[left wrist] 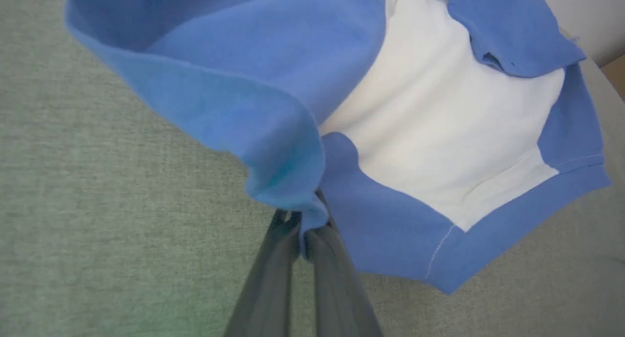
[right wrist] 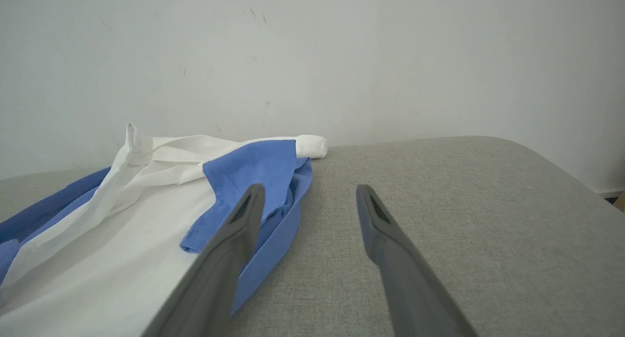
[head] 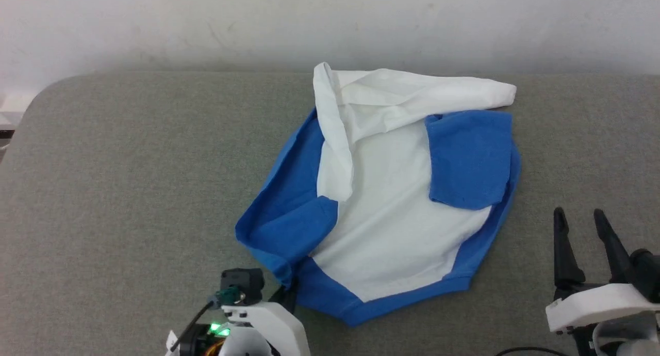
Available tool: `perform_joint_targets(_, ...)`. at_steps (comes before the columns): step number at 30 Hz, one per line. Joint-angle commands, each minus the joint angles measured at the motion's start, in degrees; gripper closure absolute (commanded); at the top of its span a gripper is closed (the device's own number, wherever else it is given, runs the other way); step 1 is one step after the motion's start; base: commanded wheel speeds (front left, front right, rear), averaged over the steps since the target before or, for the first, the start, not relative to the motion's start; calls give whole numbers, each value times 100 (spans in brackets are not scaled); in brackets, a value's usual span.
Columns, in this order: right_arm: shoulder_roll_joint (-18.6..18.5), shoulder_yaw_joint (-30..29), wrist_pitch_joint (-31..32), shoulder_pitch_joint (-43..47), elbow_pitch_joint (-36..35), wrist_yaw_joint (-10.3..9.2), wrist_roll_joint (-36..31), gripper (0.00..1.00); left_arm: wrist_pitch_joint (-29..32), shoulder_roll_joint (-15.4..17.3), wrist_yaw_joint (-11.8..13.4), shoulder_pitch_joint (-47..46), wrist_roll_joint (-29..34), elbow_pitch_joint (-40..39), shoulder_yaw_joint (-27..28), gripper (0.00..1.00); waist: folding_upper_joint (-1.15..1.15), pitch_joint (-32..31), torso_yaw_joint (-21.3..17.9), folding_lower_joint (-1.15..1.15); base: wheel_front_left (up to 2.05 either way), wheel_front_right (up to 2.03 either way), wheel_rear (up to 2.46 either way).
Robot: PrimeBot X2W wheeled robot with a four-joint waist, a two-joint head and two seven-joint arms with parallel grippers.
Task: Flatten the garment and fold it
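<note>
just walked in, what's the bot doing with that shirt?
The left gripper is shut on a blue fold at the near left edge of the T-shirt. The shirt lies rumpled on the grey padded surface, with its blue sleeves flopped over the white body, so it is not yet flattened. The right gripper is open and sits apart from the shirt, off to its right.

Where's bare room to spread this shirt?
Widest: left of the shirt, out to the table's rounded corner. Narrower strip on its right, beyond the open right gripper. Crowded at the left gripper, shut on its blue edge.
</note>
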Motion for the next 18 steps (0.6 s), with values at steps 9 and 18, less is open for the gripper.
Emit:
perform_joint_targets(9, -25, 296, 1083, 264, 478, -12, -62, 0, -267, 315, 93, 205, -350, -53, 552, 100, -1, -221, 331, -1, 0, 0, 0)
perform_joint_targets(18, -18, 741, 1746, 301, 286, -12, 300, 0, -762, 197, 102, 99, -324, 371, 485, 0, -1, -264, 567, -1, 0, 0, 0)
